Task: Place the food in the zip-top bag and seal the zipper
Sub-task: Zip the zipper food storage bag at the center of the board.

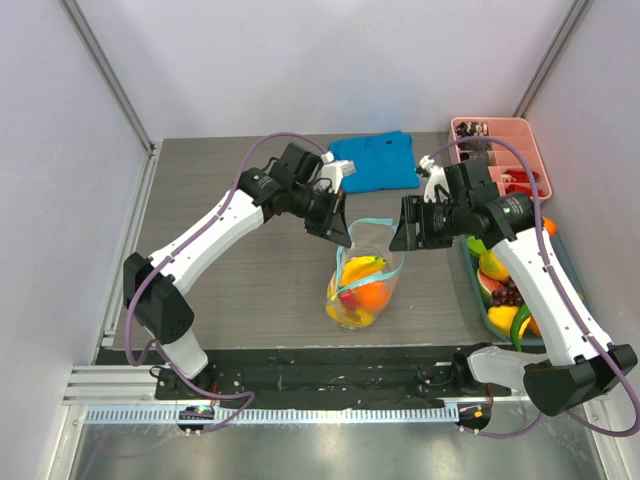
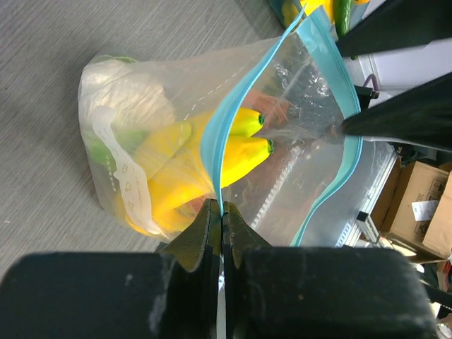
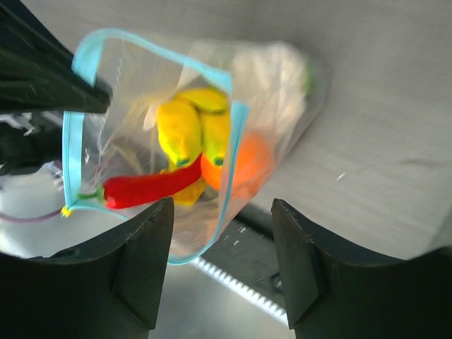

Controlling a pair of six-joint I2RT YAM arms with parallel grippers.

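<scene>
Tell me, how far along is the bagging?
Done: bananas, an orange and a red pepper sit inside the bag. In hand: the left gripper pinches the zipper; the right gripper is open at the opposite edge. Left: the mouth gapes, so sealing remains.

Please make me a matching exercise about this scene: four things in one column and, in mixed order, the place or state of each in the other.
Things:
1. left gripper
2. right gripper
3. bananas
4. blue cloth

Place or state:
A. inside the zip-top bag
B. open
C. shut on the zipper
D. lying at the far side of the table

Pairs: 1-C, 2-B, 3-A, 4-D
</scene>
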